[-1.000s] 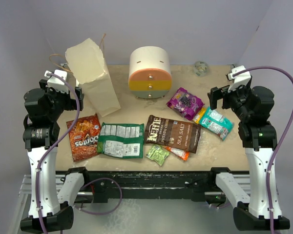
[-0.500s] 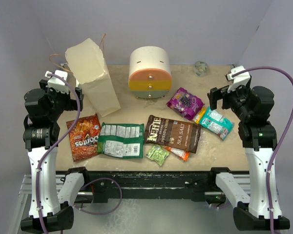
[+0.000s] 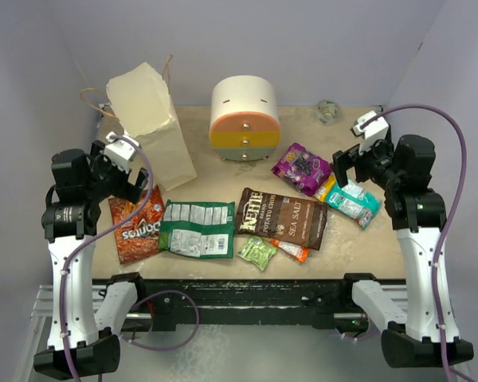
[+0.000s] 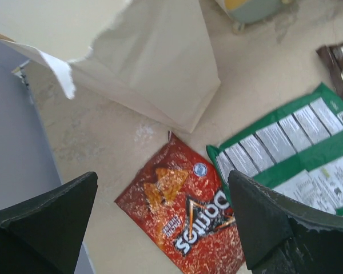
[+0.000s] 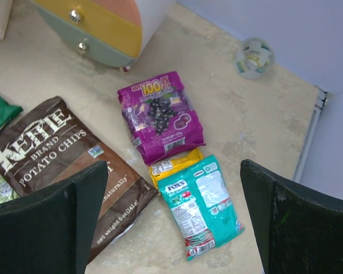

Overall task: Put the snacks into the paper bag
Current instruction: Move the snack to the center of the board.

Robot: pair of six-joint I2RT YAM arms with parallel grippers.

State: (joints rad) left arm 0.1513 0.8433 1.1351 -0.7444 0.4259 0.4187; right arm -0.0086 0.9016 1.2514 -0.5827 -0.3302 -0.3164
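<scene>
Two claws stood with jaws spread wide, and neither held anything. The left claw (image 4: 163, 177) hung over the left side of the table (image 3: 358, 239), above the red Doritos packet (image 3: 137, 227), without touching it. The right claw (image 5: 174, 165) hung over the right side, above the spot where the purple packet (image 3: 302, 168), the yellow packet (image 3: 327, 189) and the teal packet (image 3: 353, 200) lay together.

The paper bag (image 3: 147, 131) stood at the far left of the table, leaning, its tan handles at the top and its foot just beyond the Doritos packet. All the snacks lay flat on the table outside it. The green packet (image 3: 197, 229) lay just right of the Doritos packet, back side up. The brown Kettle chip bag (image 3: 281, 216) lay right of the green one, near the middle. At the near edge, the lime-green packet (image 3: 258, 253) and the orange packet (image 3: 291, 251) lay side by side against the brown bag's near edge. The yellow packet was tucked partly under the purple and teal ones.

A round white container (image 3: 244, 118) with coloured drawers stood at the far middle, and a small clear cup (image 3: 329, 111) stood at the far right.
</scene>
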